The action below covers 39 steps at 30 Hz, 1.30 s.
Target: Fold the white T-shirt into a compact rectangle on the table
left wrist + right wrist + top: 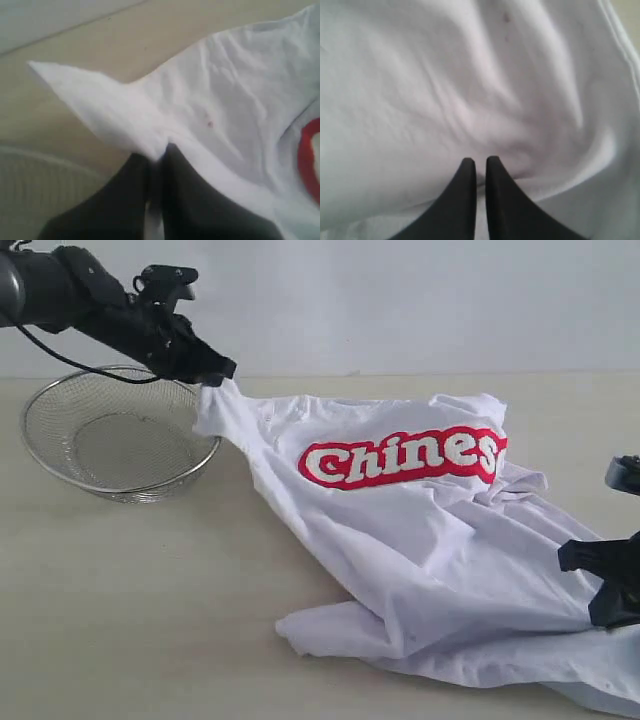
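The white T-shirt (400,540) lies crumpled on the surface (120,630), from the centre toward 4 o'clock in the exterior view, with the red lettering (400,457) up. The left end effector (222,371), at 10 o'clock, is closed on a corner of the cloth and holds it lifted. The right end effector (480,162), at 4 o'clock, is closed narrow and pinches a fold (how deep, I cannot tell). I judge the step is spreading the shirt flat. To do it well, both arms should pull apart gently and evenly, low, away from the wire basket (45,430) at 9 o'clock, so the cloth does not catch on it.
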Motion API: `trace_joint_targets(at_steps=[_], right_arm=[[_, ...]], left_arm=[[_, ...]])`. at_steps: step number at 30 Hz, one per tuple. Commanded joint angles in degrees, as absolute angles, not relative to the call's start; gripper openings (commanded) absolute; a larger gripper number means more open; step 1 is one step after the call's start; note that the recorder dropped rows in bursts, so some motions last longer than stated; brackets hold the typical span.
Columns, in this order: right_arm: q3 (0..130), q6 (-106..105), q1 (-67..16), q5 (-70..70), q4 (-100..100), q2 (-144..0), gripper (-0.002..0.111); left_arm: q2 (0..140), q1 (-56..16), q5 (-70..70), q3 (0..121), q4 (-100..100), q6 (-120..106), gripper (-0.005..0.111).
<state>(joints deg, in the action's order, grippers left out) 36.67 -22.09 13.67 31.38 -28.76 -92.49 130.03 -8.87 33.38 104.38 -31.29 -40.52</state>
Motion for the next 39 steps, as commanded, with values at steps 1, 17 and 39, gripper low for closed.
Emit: trace_joint_targets(at_steps=[1,17,39], right_arm=[[36.5,-22.6,13.5,32.5,-28.8,-92.1,0.002],[36.5,-23.0,13.5,31.8,-28.8,-92.1,0.002],[36.5,-23.1,13.5,31.9,-28.8,-92.1,0.002]], left_arm=[[133.1,-10.1,31.0,112.9,-41.1,-47.1,0.005],[134.5,-7.1,31.6,117.4,-32.6,-35.4,0.008],[130.4,-7.0,26.1,117.4,-42.6,-35.4,0.022]])
